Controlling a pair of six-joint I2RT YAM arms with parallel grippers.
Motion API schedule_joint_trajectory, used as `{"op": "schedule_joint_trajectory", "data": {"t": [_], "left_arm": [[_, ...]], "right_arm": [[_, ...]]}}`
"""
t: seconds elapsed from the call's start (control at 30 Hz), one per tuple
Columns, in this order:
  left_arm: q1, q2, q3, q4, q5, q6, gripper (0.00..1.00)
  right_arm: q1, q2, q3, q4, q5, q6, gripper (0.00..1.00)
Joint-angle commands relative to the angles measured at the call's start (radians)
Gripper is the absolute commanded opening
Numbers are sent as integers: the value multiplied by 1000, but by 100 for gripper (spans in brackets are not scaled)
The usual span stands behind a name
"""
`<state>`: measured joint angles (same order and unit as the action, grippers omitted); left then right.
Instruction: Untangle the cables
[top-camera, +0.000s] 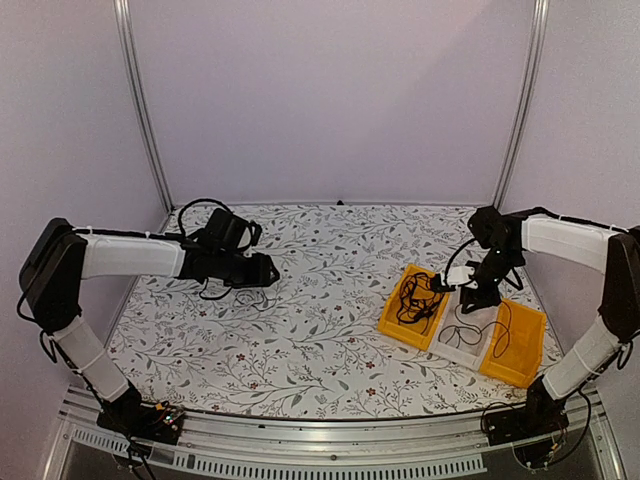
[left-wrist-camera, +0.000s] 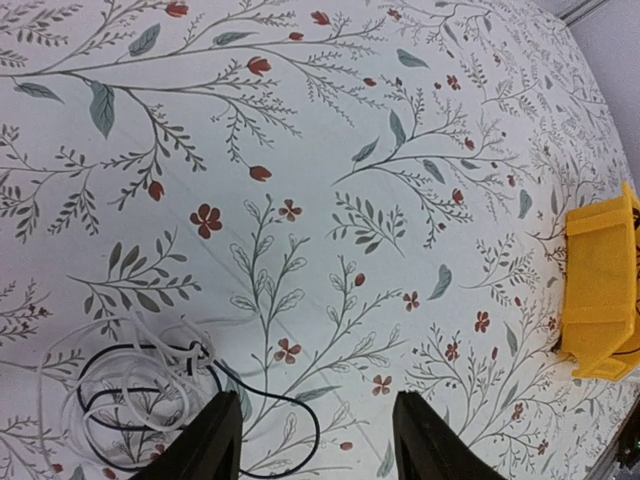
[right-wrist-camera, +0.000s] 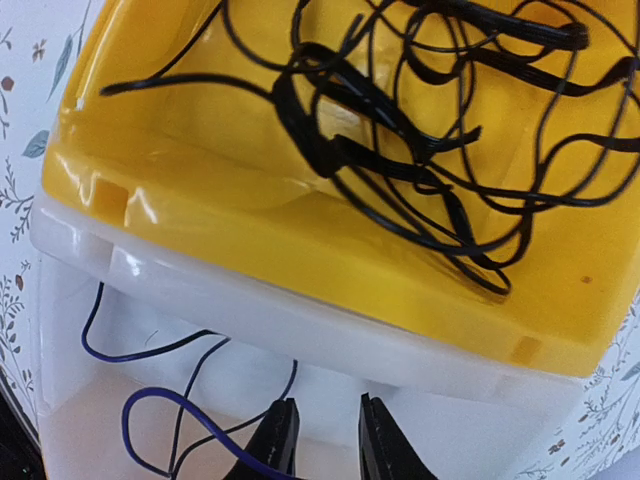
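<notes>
A small tangle of white cable (left-wrist-camera: 70, 400) and black cable (left-wrist-camera: 300, 415) lies on the floral table beside the left finger of my left gripper (left-wrist-camera: 320, 445). That gripper is open and empty, low over the table (top-camera: 255, 270). A bundle of black cables (right-wrist-camera: 420, 130) fills the left yellow bin (right-wrist-camera: 200, 190), also seen from above (top-camera: 412, 300). A thin dark cable (right-wrist-camera: 150, 415) lies in the white bin (right-wrist-camera: 330, 330). My right gripper (right-wrist-camera: 325, 445) hangs inside this white bin (top-camera: 470, 295), its jaws a narrow gap apart with nothing between them; the dark cable passes by its left finger.
Three bins stand in a row at the right: yellow (top-camera: 395, 320), white (top-camera: 452, 350), yellow (top-camera: 525, 355), the last with a thin black cable (top-camera: 503, 322). The left yellow bin also shows at the right edge of the left wrist view (left-wrist-camera: 600, 290). Walls enclose the table.
</notes>
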<state>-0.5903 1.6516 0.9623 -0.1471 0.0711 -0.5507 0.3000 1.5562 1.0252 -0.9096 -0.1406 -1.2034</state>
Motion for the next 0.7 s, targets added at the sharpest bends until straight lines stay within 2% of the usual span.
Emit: {"op": "schedule_joint_trajectory", "data": {"t": [0.0,0.1,0.23,0.33,0.47,0.67], "left_arm": [[17,11,26,38,-9,2,55],[18,28,30,46,7,-7,55],[18,37,30,50,17,-11,55],[18,42,27,55,20,-9,55],[18,56,30,56,36,-5,55],[18,66,37,57,47,2,55]], "right_arm": [[3,-95,114,-136,-1,-28,31],[3,-156,132,-188,2,-73,35],[0,-209,104,-237,58,-99,35],[-15,-257,111,-317,49,-141,29],[-21,-332,75,-419,77,-257,27],[-27,-466,-51,-443,135,-426,25]]}}
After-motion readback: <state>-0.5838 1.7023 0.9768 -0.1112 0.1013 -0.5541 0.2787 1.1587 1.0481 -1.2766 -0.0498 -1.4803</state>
